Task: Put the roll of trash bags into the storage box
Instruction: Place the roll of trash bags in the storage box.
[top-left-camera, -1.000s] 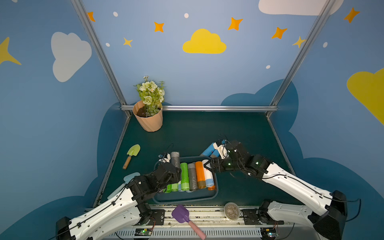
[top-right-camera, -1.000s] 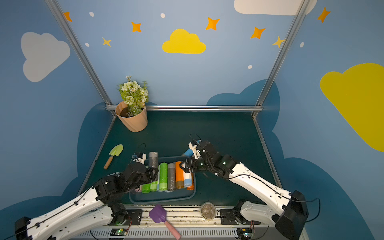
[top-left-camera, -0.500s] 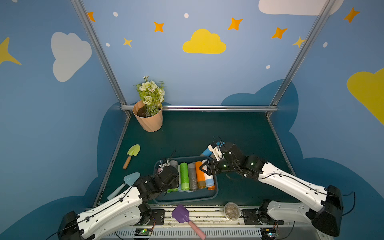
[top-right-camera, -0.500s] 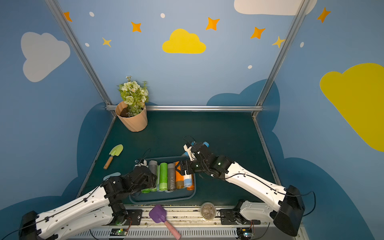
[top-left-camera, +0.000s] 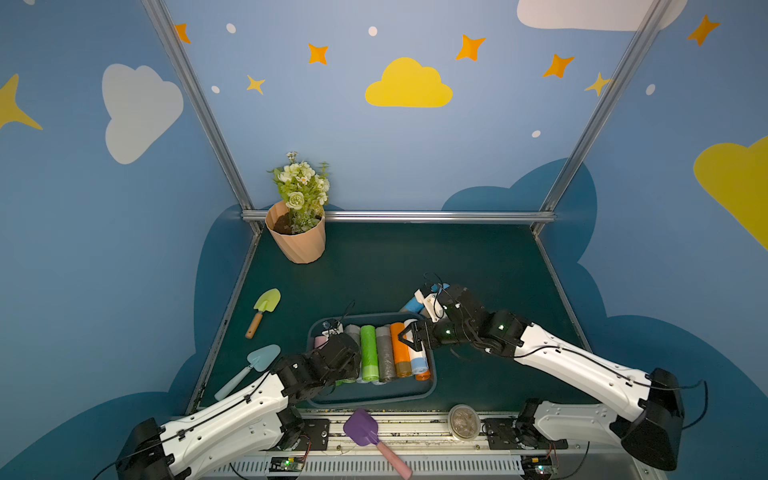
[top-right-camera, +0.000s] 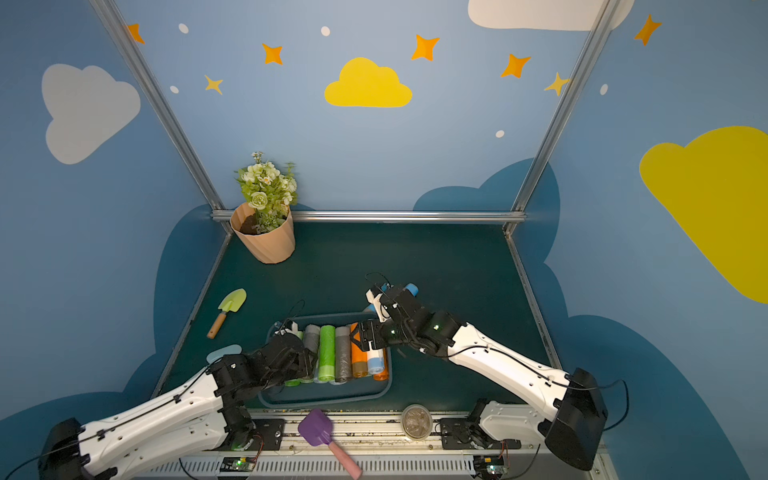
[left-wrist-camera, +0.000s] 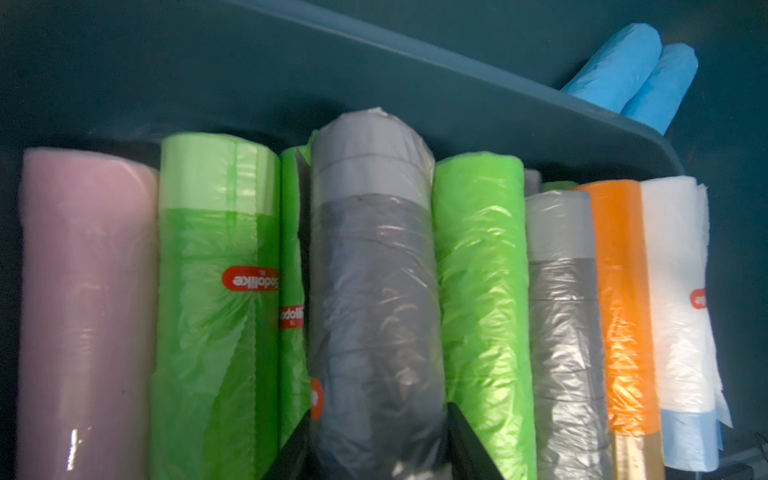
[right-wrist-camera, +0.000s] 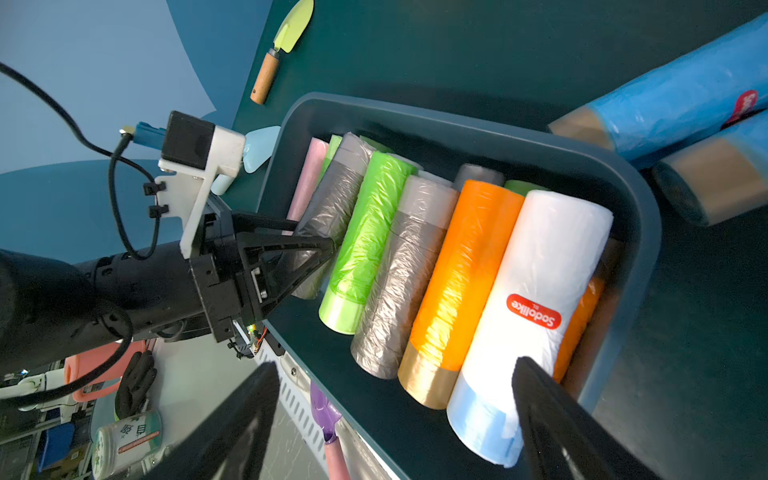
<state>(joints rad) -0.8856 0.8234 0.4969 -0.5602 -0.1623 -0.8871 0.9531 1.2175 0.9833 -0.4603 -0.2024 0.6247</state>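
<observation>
The storage box (top-left-camera: 374, 401) (top-right-camera: 324, 401) is a shallow dark blue-grey bin at the table's front, holding several rolls side by side: pink, green, grey, orange and white. My left gripper (top-left-camera: 347, 353) (left-wrist-camera: 380, 449) is inside its left part, shut on a grey roll of trash bags (left-wrist-camera: 374, 270) (top-left-camera: 352, 331) that lies among the green rolls. The right gripper (top-left-camera: 406, 337) (right-wrist-camera: 395, 419) hangs open over the box's right part, above the orange roll (right-wrist-camera: 465, 266) and white roll (right-wrist-camera: 540, 291), holding nothing. Two blue rolls (right-wrist-camera: 685, 91) (top-left-camera: 411, 305) lie on the table just behind the box's right corner.
A peach flowerpot (top-left-camera: 297, 241) stands at the back left. A green trowel (top-left-camera: 264, 309) and a light blue trowel (top-left-camera: 249, 370) lie left of the box. A purple scoop (top-left-camera: 365, 430) and a round lid (top-left-camera: 463, 422) sit on the front rail.
My left gripper has come down with the grey roll, from raised above the box's left end to lying among the rolls. The right gripper has shifted slightly left over the box.
</observation>
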